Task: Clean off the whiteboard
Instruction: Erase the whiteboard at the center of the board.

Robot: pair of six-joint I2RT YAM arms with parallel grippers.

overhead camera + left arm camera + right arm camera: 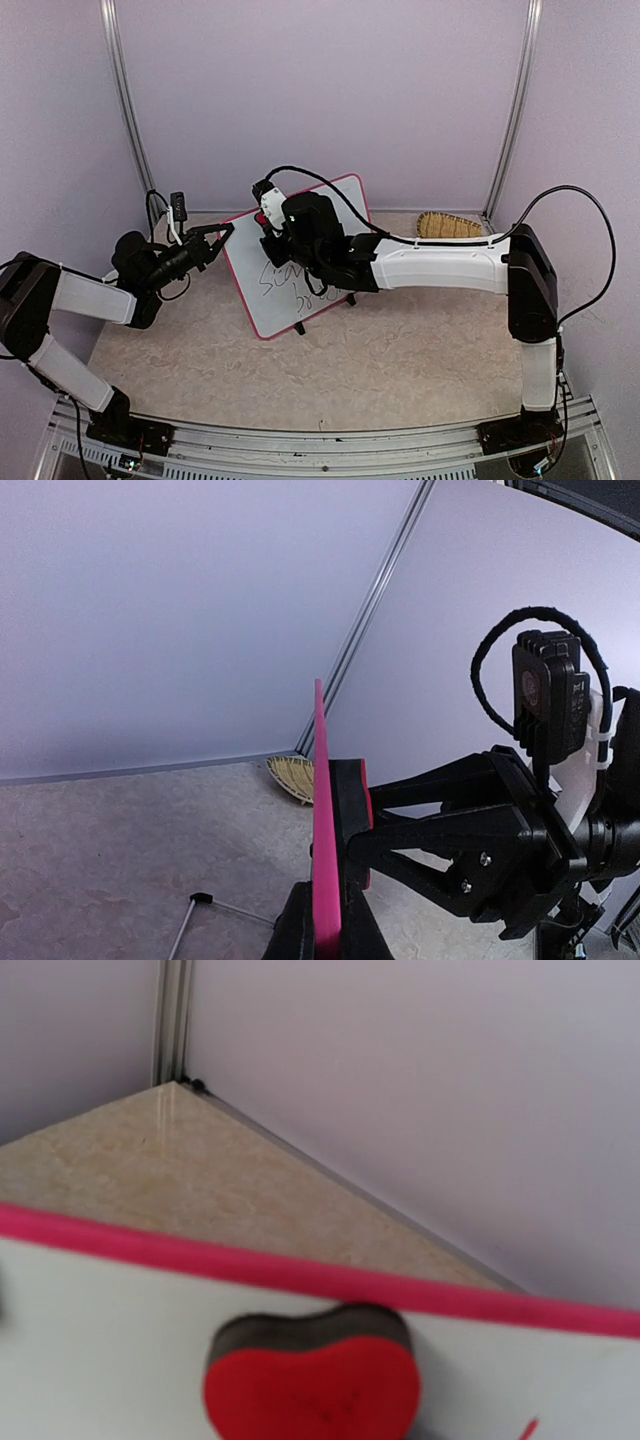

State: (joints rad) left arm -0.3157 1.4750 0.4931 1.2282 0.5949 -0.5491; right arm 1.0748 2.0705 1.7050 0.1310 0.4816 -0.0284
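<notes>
Whiteboard with the rounded pink-red frame (272, 308): stands at a slant on the beige mottled tabletop (420, 350), left of centre, between my two arms. By my read the job has barely started.

- Left tool (224, 236): closed on the board's left frame edge. The left wrist view shows the pink rim pinched between my fingers (292, 930). This one is the brace.
- Right tool (266, 222): clamped on the red heart-shaped eraser with the dark grey pad (312, 1385). The eraser sits against the white face just below the top frame rail, toward the left end of it.
- Black marker scrawl (285, 282): runs across the middle and lower part of the board. The lines are intact, with no smearing visible from the top view. The eraser is above it and not on it.
- Right wrist view: the white around the eraser looks clean, with one small red stroke (525, 1428) at the bottom right of the view. I can't tell whether that clean strip was wiped or never written on.

Done: board braced, eraser in hand and on the surface.
Left: essentially all the wiping. I need passes from the top rail down through the scrawl to the bottom edge, plus that red stroke. The area hidden under my right arm is unknown and needs checking once the arm is clear.
</notes>
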